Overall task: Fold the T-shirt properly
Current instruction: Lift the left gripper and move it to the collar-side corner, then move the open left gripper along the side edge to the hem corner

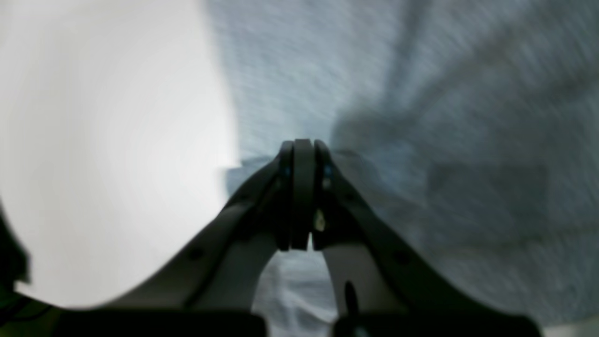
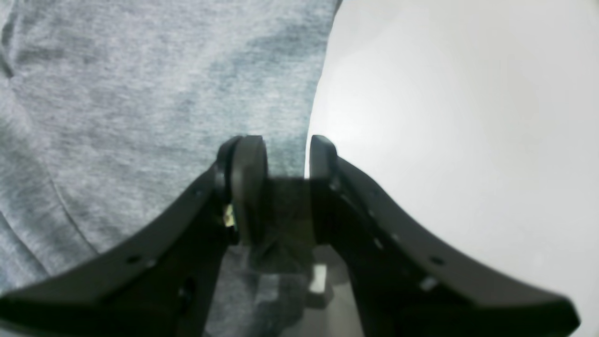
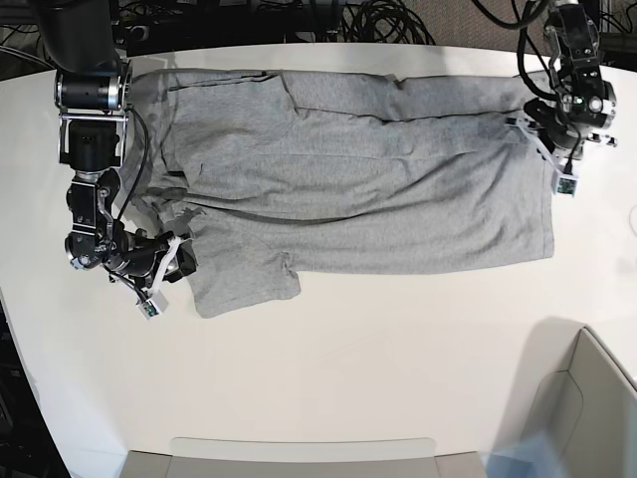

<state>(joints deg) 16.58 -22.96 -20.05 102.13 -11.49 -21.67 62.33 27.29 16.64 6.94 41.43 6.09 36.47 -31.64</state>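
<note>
Surface: a white, smooth desk (image 3: pixel 398 349) with a curved front edge; black cables (image 3: pixel 378 18) lie bundled behind its far edge. A pale tray or bin edge (image 3: pixel 597 398) shows at the near corner.

The T-shirt (image 3: pixel 378 189), heather-grey knit, plain side up, lies spread lengthwise across the far half of the desk, creased in long ridges, one short sleeve projecting toward the near side.

The left end effector (image 1: pixel 302 150) has its jaws together at the shirt's edge; whether cloth is pinched between them cannot be told. The right end effector (image 2: pixel 276 154) stands with jaws apart, straddling a shirt edge.
</note>
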